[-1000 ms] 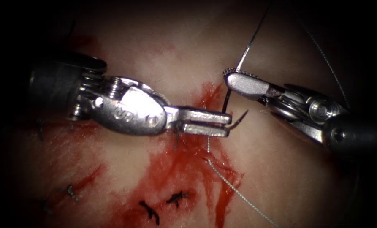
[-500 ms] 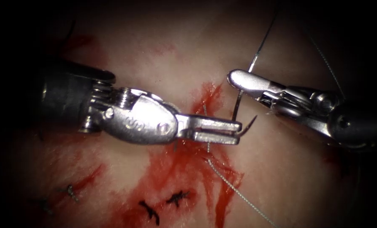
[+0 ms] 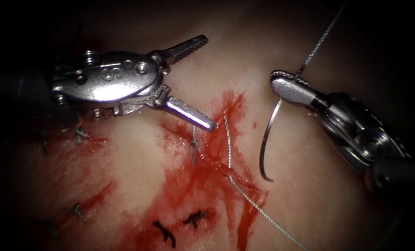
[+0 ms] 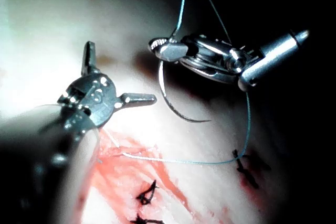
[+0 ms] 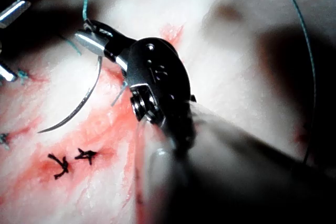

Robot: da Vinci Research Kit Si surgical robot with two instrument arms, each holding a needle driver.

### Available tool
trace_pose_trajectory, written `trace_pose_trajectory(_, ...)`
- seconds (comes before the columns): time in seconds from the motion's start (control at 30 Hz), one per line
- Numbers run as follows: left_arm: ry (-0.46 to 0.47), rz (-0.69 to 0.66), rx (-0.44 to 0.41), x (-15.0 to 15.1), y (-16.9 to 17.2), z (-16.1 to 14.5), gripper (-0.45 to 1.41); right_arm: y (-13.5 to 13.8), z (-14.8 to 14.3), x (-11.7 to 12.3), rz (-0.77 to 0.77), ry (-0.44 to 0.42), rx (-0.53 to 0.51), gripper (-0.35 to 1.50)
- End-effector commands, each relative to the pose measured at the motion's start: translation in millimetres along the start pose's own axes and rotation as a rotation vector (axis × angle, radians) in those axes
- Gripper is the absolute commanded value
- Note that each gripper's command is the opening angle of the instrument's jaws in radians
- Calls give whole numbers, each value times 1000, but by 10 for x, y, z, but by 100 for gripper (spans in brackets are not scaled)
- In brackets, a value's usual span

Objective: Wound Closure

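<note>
My right tool [image 3: 281, 80] is shut on the curved needle [image 3: 264, 142] near its thread end. The needle hangs free above the tissue [image 3: 137, 158], right of the cut [image 3: 219, 139], with its point low. Left of the cut my left tool [image 3: 207, 82] stands wide open and holds nothing. Thread [image 3: 319, 39] rises from the needle's end; another stretch [image 3: 227, 144] leaves the tissue at the cut and trails away. In the left wrist view the open left tool [image 4: 119, 74] faces the right tool [image 4: 167, 49] and the needle [image 4: 169, 100]. The right wrist view has the right tool [image 5: 90, 36] holding the needle [image 5: 79, 103].
Red fluid [image 3: 193, 186] spreads around the cut. Dark knotted stitches [image 3: 195, 216] lie near the front, with further ones [image 3: 78, 211] at the left. Thread [image 3: 263, 214] runs off toward the front right. The left tool's jaw tips [image 5: 12, 12] lie at the left edge of the right wrist view.
The right tool's jaws closed on the needle's thread end. The left tool let go of the needle near its point, opened wide and drew back up and left. The needle now hangs from the right tool.
</note>
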Motion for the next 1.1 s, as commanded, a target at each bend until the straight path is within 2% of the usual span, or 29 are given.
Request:
trace_pose_trajectory(0.03, -21, 1, -13, -12, -5, 8, 133, 12, -4, -22, -255, 6, -4, -35)
trace_pose_trajectory(0.07, -57, 17, -43, -26, -14, 10, 111, 13, -4, -34, -416, 21, -62, -35)
trace_pose_trajectory(0.1, -69, 25, -49, -32, -17, 11, 78, 13, -4, -43, -454, 30, -95, -35)
trace_pose_trajectory(0.13, -89, -6, -96, -41, -17, 10, 10, 13, -4, -48, -466, 30, -113, -35)
trace_pose_trajectory(0.17, -106, -57, -122, -48, -15, 8, -40, 13, -4, -51, -524, 15, -119, -35)
trace_pose_trajectory(0.27, -136, -59, -149, -72, -4, 10, -45, 14, -4, -56, -738, -56, -185, -35)
trace_pose_trajectory(0.33, -155, -93, -227, -84, 4, 16, -45, 14, -3, -56, -837, -69, -172, -35)
trace_pose_trajectory(0.37, -177, -116, -314, -92, 10, 22, -45, 15, -2, -55, -843, -69, -156, -35)
trace_pose_trajectory(0.4, -228, -223, -380, -103, 21, 34, -45, 15, 0, -54, -871, -71, -151, -35)
trace_pose_trajectory(0.5, -284, -294, -423, -118, 36, 57, -45, 16, -1, -54, -871, -71, -152, -35)
trace_pose_trajectory(0.53, -334, -325, -483, -128, 42, 73, -45, 16, 0, -54, -870, -70, -136, -35)
trace_pose_trajectory(0.6, -385, -375, -510, -140, 46, 87, -45, 17, 0, -52, -867, -68, -99, -35)
trace_pose_trajectory(0.73, -459, -374, -547, -166, 44, 109, -45, 18, 0, -47, -862, -65, -26, -35)
trace_pose_trajectory(0.9, -576, -434, -570, -176, 20, 132, -45, 14, 5, -30, -812, -31, 67, -35)
trace_pose_trajectory(1.1, -624, -458, -533, -176, -7, 130, -45, 11, 6, -20, -771, -10, 128, -35)
